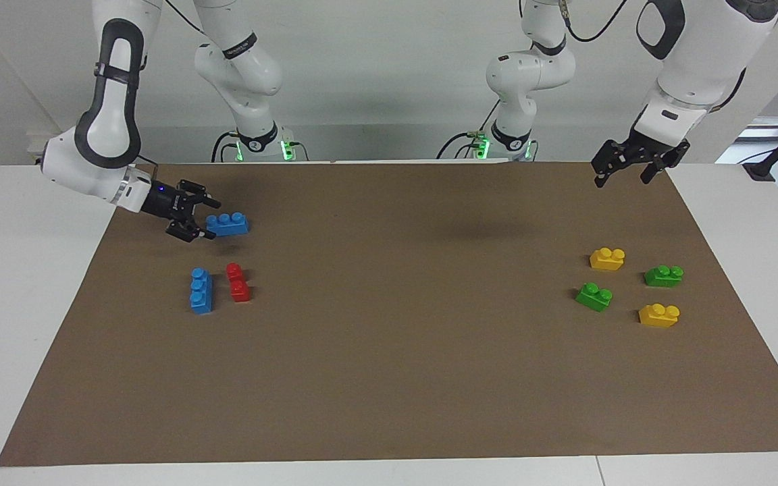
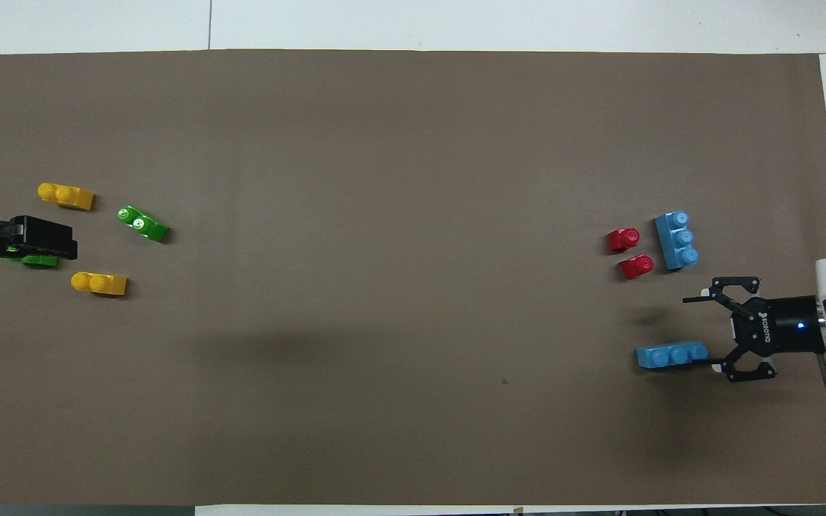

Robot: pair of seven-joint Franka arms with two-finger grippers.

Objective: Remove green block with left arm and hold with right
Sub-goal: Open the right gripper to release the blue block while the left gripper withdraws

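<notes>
Brown paper (image 1: 389, 351) covers almost all of the white counter (image 1: 17, 297), and my two white arms stand at its edge.

At my left arm's end four small bricks lie in a loose group on the paper. Two of them are green blocks, bright green plastic with two round studs on top, short and alike in form. One green block (image 1: 594, 296) lies toward the middle of the counter and is turned at a slant; the second green block (image 1: 664, 275) lies straighter and closer to the paper's edge. A yellow brick (image 1: 608, 258) lies nearer to me than both, and another yellow brick (image 1: 659, 315) lies farther from me. None of the four touches another.

My left tool (image 1: 622, 170) hangs in the air above the paper's edge at this end, with nothing in it and its fingers apart. In the overhead view my left tool (image 2: 62, 244) covers a part of the second green block (image 2: 36, 261), but the facing view shows it well above the bricks.

At my right arm's end, my right tool (image 1: 203, 217), with a small blue light at its wrist, is low over the paper, fingers spread apart. It is just beside one end of a long blue brick (image 1: 227, 223) and does not hold it. Farther from me lie another blue brick (image 1: 201, 291) and two small red bricks (image 1: 238, 282), side by side.
</notes>
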